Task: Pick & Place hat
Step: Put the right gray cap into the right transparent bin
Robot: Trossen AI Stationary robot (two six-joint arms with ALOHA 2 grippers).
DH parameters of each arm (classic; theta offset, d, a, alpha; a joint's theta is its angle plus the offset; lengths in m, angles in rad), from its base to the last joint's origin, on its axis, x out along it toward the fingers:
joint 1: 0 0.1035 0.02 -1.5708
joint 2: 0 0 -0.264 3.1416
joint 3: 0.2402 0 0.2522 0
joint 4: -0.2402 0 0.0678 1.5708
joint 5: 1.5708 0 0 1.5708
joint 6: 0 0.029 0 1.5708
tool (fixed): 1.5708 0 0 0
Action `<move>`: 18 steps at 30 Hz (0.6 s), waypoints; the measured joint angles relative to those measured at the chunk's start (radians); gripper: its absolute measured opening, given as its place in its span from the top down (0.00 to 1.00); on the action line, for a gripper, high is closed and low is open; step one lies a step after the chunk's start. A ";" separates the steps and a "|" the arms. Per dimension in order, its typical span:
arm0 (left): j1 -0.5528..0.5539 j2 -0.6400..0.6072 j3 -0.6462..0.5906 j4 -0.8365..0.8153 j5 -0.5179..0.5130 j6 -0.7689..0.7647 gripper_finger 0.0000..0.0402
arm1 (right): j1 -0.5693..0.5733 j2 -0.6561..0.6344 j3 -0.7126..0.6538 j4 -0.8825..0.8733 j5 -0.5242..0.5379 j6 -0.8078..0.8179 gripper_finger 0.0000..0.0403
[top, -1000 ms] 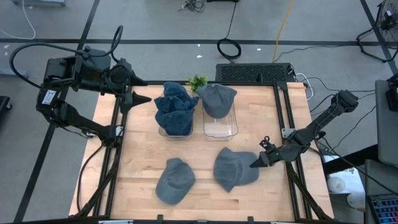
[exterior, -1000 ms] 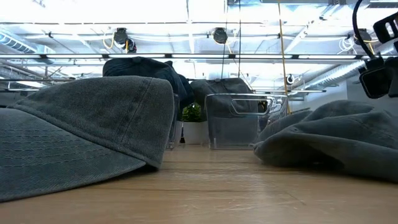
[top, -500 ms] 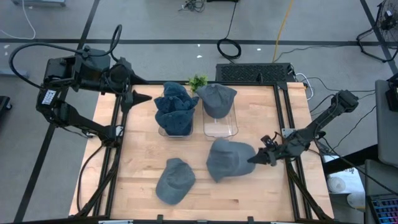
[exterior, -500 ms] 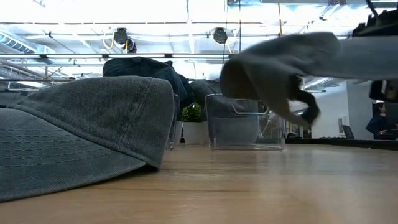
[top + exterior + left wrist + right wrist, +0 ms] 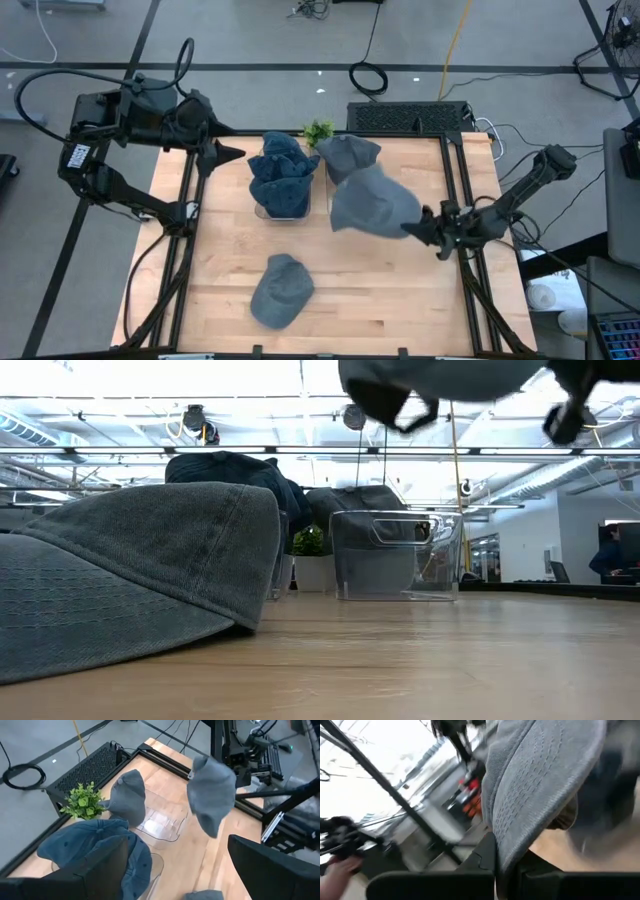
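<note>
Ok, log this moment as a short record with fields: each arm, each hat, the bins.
right gripper: shut on the lifted hat, which hangs above the table near the right bin
left gripper: open, empty, waiting at the table's far left corner
left bin: piled with dark blue hats
right bin: clear, one grey hat resting over its far end
remaining hat: lying on the table's near side, untouched
plant: small, behind the bins
</note>
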 joint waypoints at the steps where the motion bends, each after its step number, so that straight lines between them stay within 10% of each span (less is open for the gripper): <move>1: 0.000 0.000 0.000 0.004 0.000 -0.012 0.13 | 0.000 0.001 0.029 0.000 0.028 -0.058 1.00; 11: 0.000 0.000 0.000 0.104 -0.031 -0.009 0.13 | -0.094 0.107 0.379 0.001 0.108 -0.571 1.00; 18: 0.000 0.000 0.000 0.199 -0.031 0.094 0.13 | -0.217 0.282 0.602 -0.004 -0.039 -0.722 1.00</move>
